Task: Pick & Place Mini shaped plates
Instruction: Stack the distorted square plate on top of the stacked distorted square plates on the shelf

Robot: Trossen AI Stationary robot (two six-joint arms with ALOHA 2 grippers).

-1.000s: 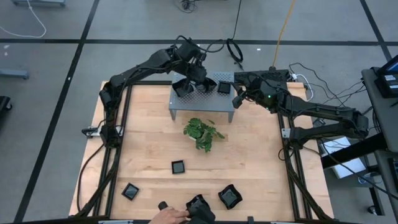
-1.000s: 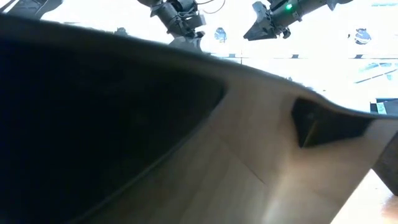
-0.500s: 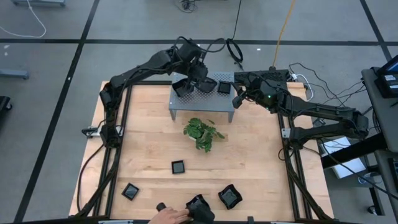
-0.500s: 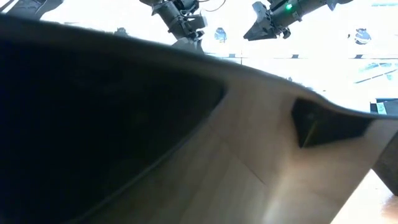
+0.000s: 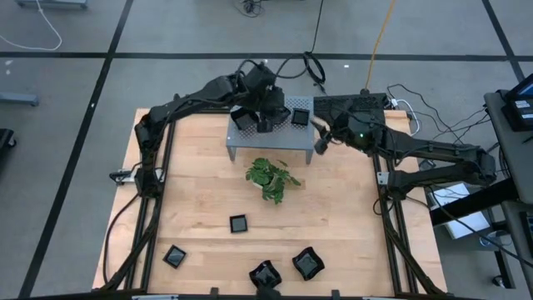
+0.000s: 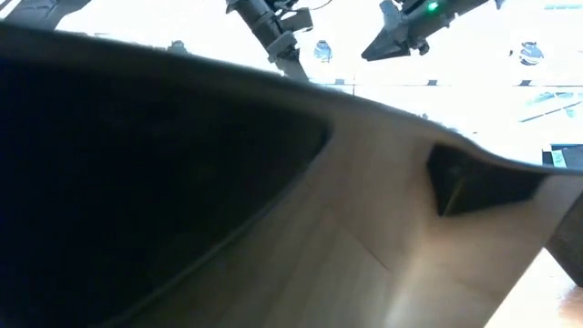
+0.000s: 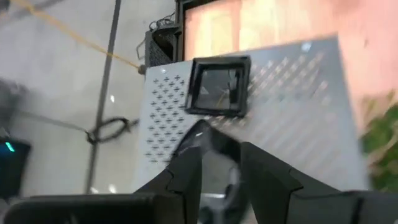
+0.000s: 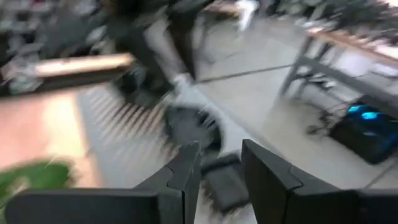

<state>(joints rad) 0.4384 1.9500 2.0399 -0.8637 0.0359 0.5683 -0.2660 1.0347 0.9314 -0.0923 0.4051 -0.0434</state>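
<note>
Several glossy black plates (image 5: 239, 223), seemingly unlabelled; no legible writing anywhere.

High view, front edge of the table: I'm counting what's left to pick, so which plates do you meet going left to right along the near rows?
Tilted plate → square plate → front-edge plate → wavy plate.

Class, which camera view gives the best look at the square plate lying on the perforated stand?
The left wrist view: the square plate sits above the fingers, rim and glossy inside clear. The high view shows it small on the stand. The right wrist view is blurred; the low view doesn't show it.
</note>
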